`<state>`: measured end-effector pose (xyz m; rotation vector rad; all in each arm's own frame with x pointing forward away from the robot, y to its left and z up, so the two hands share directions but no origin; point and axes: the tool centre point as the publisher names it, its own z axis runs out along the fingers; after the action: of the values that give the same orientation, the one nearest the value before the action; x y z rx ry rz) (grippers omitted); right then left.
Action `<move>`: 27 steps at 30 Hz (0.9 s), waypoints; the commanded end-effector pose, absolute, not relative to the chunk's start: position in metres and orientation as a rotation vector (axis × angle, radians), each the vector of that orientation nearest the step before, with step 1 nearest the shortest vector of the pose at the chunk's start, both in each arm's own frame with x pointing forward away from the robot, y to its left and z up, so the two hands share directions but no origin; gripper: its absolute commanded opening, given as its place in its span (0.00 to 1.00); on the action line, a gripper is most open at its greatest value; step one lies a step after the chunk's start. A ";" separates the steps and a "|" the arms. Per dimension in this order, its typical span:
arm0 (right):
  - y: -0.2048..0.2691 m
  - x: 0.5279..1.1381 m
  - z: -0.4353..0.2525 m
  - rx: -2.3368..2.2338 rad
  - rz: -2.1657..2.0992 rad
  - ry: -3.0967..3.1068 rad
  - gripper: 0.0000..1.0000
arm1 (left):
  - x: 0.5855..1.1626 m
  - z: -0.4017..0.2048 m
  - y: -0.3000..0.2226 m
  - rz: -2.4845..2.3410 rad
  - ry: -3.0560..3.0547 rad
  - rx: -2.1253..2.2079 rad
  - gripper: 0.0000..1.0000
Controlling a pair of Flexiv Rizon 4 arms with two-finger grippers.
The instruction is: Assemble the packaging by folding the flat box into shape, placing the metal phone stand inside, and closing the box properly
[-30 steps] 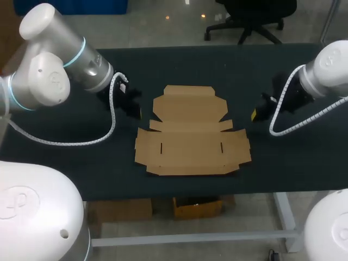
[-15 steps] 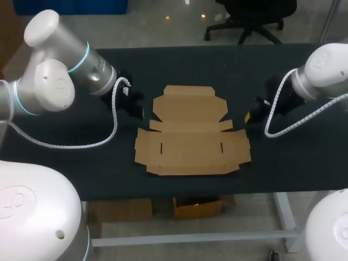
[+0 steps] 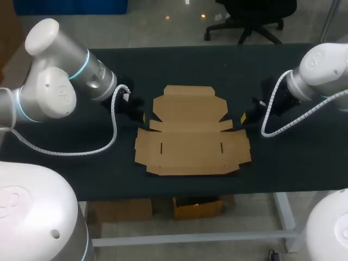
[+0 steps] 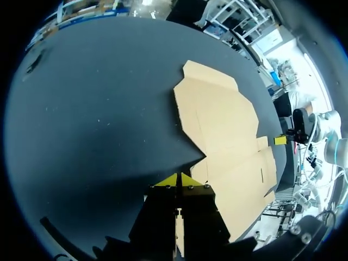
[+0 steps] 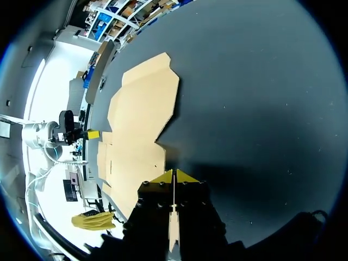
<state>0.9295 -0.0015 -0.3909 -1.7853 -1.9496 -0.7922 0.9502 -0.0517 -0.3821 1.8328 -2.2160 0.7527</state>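
A flat brown cardboard box blank [image 3: 190, 132] lies unfolded in the middle of the dark table, all flaps down. My left gripper [image 3: 142, 115] hovers just off its left edge, shut with nothing held. In the left wrist view the yellow tips [image 4: 178, 180] meet beside the blank [image 4: 225, 138], near the notch where two flaps join. My right gripper [image 3: 244, 118] sits close to the blank's right edge, shut and empty. In the right wrist view its tips [image 5: 173, 176] press together next to the cardboard [image 5: 138, 128]. No metal phone stand shows in any view.
The dark table [image 3: 70, 157] has bare surface on both sides of the blank and behind it. The table's front edge runs just below the blank's near flap.
Both arms have moved inward toward the blank, the left gripper right and the right gripper left. The blank has not moved.
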 end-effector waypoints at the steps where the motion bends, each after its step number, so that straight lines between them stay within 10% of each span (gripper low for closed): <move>1: -0.002 0.932 -0.395 -1.770 -0.798 -1.945 0.00 | 0.955 -0.389 -0.054 0.765 -2.226 1.805 0.00; 27: 0.004 0.931 -0.407 -1.745 -0.816 -1.926 0.00 | 0.961 -0.403 -0.062 0.758 -2.255 1.732 0.00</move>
<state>0.9298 0.0069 -0.4056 -1.7563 -1.9315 -0.8128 0.9601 -0.0610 -0.4016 1.7351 -2.2548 0.7567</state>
